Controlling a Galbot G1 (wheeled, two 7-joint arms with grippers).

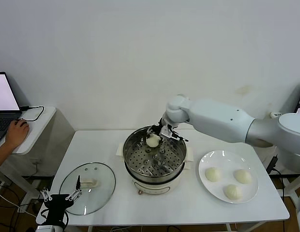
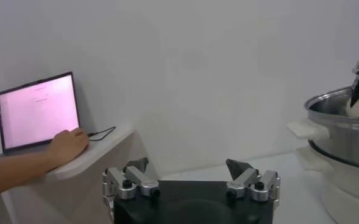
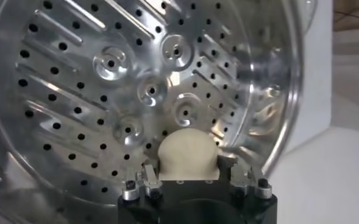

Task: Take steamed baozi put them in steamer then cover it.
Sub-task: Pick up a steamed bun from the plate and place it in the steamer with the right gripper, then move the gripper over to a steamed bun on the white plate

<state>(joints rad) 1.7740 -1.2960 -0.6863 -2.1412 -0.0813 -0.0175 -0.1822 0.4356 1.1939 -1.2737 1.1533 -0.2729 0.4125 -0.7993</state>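
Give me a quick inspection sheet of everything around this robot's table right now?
Surface: white table, bare patches look clean.
Steamer: steamer at the middle, perforated tray holding one baozi.
Baozi: one baozi on the steamer tray's far side; three more on the white plate to the robot's right.
Cover: glass lid lies flat on the table, to the robot's left.
Clutter: nothing seen.
Grippers: right gripper opening to release the baozi; left gripper open, by the lid's near edge.
Cables: black cable on the side desk.
Surroundings: laptop and a person's hand on the side desk; plain white wall.
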